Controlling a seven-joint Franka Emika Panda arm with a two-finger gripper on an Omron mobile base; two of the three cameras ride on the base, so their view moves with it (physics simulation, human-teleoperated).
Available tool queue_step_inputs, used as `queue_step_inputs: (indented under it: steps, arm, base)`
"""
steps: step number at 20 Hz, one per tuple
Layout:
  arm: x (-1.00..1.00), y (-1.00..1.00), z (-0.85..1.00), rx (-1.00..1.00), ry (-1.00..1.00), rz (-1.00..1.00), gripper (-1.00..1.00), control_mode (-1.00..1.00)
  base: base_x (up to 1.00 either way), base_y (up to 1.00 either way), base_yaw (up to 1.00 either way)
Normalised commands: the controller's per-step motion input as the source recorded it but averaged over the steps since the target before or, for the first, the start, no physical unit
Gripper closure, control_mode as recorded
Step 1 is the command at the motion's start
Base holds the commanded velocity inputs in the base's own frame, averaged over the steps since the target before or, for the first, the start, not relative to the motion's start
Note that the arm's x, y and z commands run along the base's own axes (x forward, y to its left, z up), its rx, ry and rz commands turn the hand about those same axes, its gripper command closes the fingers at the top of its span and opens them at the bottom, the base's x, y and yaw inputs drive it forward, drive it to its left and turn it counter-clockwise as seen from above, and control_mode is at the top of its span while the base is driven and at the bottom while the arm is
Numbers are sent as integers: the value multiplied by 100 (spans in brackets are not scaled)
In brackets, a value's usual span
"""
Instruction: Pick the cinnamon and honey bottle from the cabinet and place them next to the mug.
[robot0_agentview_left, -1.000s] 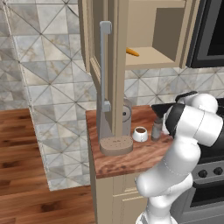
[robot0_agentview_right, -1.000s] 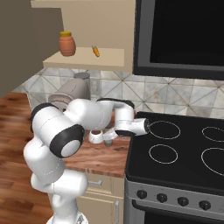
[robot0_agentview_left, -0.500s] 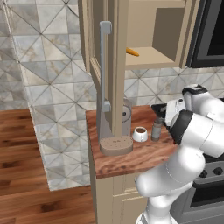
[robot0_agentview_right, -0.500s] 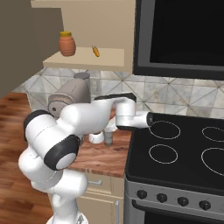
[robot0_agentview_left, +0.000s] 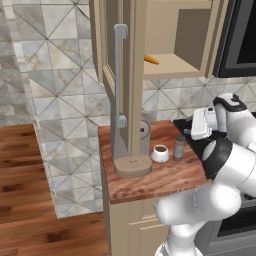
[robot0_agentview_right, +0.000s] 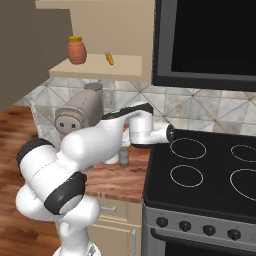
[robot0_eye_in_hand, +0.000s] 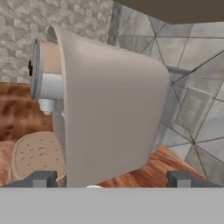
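Gripper (robot0_eye_in_hand: 112, 179) fingers stand wide apart with nothing between them; in the hand view the two dark tips rise at the bottom edge, pointing at the broad beige body of a coffee machine (robot0_eye_in_hand: 111, 105) and its round speckled brown base (robot0_eye_in_hand: 37, 155) on the wooden counter (robot0_eye_in_hand: 153, 170), with the tiled wall (robot0_eye_in_hand: 192, 52) behind.

From the left base view, the white arm (robot0_agentview_left: 225, 170) bends up from the lower right, its hand raised over the right end of the counter, beside the stove. The cinnamon (robot0_agentview_left: 178, 148) stands upright on the counter just beside the mug (robot0_agentview_left: 160, 153), to its right, clear of the hand. The cabinet (robot0_agentview_left: 175, 40) hangs above with its door swung open, the long grey handle (robot0_agentview_left: 118, 65) facing the camera; a thin orange pointed thing (robot0_agentview_left: 151, 59) lies on the shelf.

From the right base view, the honey bottle (robot0_agentview_right: 77, 50) sits upright on the cabinet shelf, left of the small orange thing. The arm's forearm crosses in front of the counter, its wrist reaching toward the black stove (robot0_agentview_right: 200, 175). The cinnamon shows below the forearm, on the counter's edge near the stove.
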Motion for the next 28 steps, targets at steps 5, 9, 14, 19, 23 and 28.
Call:
queue_step_inputs:
  steps: [5,9,14,19,23,28]
  arm:
    - [-2,19,28,0,1,-9,-100,-100]
    - [0,18,54,0,7,-12,-100,-100]
    - [-8,12,58,0,11,-14,-100,-100]
    - [-31,7,51,1,15,-11,-100,-100]
    - [-44,20,46,1,18,-10,-100,-100]
    - [-56,41,53,0,17,-10,-100,-100]
  base:
    - [0,0,0]
    - [0,0,0]
    - [0,0,0]
    - [0,0,0]
    - [0,0,0]
    - [0,0,0]
